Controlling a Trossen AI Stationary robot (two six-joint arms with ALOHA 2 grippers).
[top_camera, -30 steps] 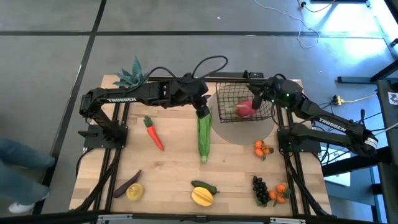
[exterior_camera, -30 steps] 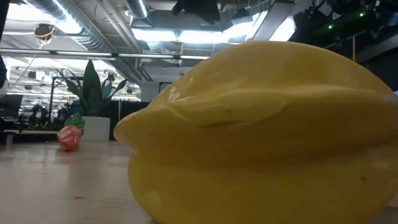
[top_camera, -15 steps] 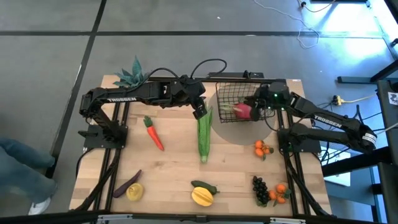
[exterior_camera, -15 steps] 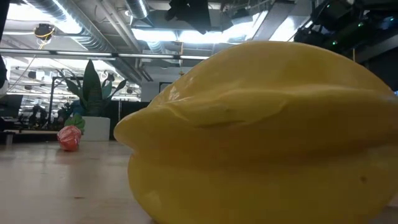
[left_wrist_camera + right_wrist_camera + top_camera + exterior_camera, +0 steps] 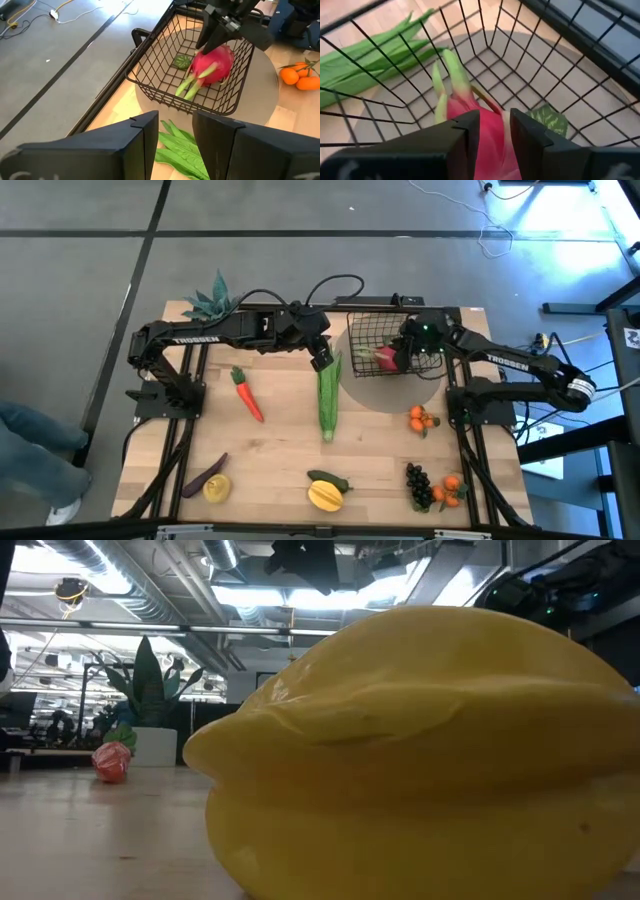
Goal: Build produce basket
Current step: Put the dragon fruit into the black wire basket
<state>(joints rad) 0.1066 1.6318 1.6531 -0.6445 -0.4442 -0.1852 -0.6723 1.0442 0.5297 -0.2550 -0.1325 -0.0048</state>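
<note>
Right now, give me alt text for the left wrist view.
The right tool holds a red radish with green stalks inside the black wire basket. Nearer, the left tool hovers open over the green corn; oranges lie beyond.

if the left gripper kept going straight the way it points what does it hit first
Probably the long green corn lying just beyond the left gripper; past it stands the black wire-mesh basket. Depth is hard to judge.

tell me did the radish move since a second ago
Yes. The radish, held by the right gripper, shifted slightly toward the corn, within the basket.
</note>
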